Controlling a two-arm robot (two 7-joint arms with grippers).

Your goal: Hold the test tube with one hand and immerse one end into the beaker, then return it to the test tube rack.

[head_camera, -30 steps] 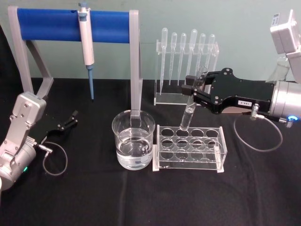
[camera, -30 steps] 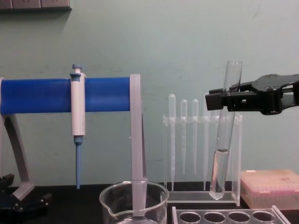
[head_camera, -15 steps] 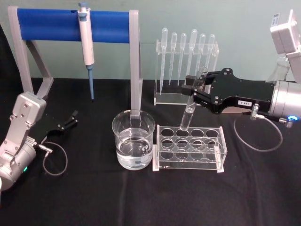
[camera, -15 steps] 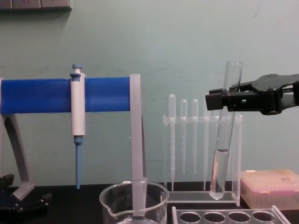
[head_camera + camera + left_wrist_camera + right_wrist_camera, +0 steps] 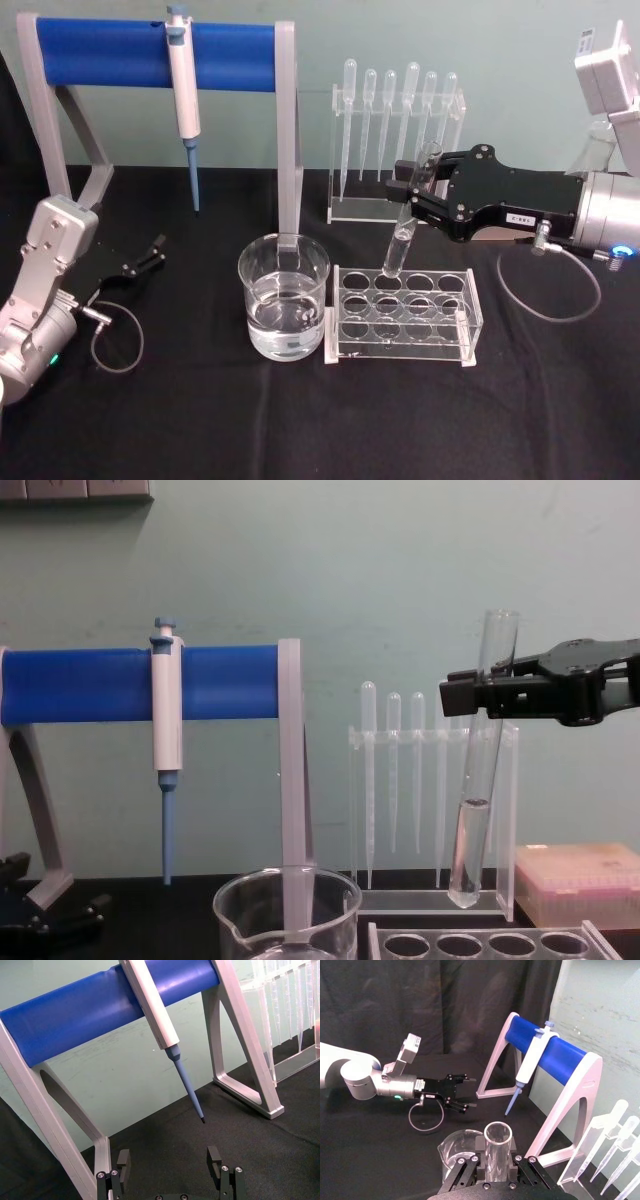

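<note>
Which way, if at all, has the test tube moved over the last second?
No. The test tube, held by the right gripper, hangs at the same spot against the pipette stand, above the test tube rack.

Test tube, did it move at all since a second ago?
No. The right pincer, shut on the test tube, stayed still, holding the tilted tube above the test tube rack. The left pincer, open near the table, the beaker and the micropipette stayed as they were.

Chest view: beaker (image 5: 287,920) base off-frame
</note>
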